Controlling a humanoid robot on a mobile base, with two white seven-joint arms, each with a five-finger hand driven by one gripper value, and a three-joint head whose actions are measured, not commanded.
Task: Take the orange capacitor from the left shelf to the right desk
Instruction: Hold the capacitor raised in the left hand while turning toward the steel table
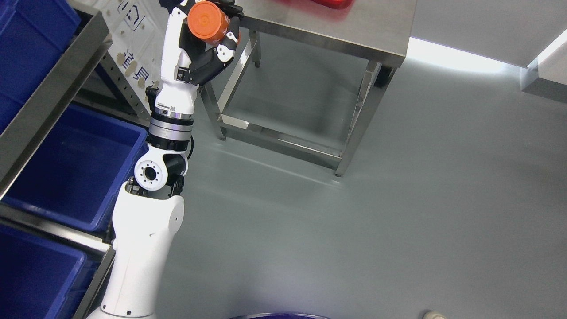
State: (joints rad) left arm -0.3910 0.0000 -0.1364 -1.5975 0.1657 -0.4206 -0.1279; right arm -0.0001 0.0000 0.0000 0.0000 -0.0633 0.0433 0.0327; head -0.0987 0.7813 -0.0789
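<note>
- Fingers of the left hand (211, 42) were curled around the orange capacitor (208, 21), held aloft beside the steel desk's (354, 31) near-left corner.
- Capacitor's flat end faced the camera; the desk top lay just to the hand's right.
- Right arm was out of view.

A smooth grey floor (398, 212) filled most of the view, with a bright patch of light (456, 57) at the far right. A steel table (376, 26) stood close by, its legs reflected below. On the left, a metal shelf (48, 106) carried blue bins (75, 173).
</note>
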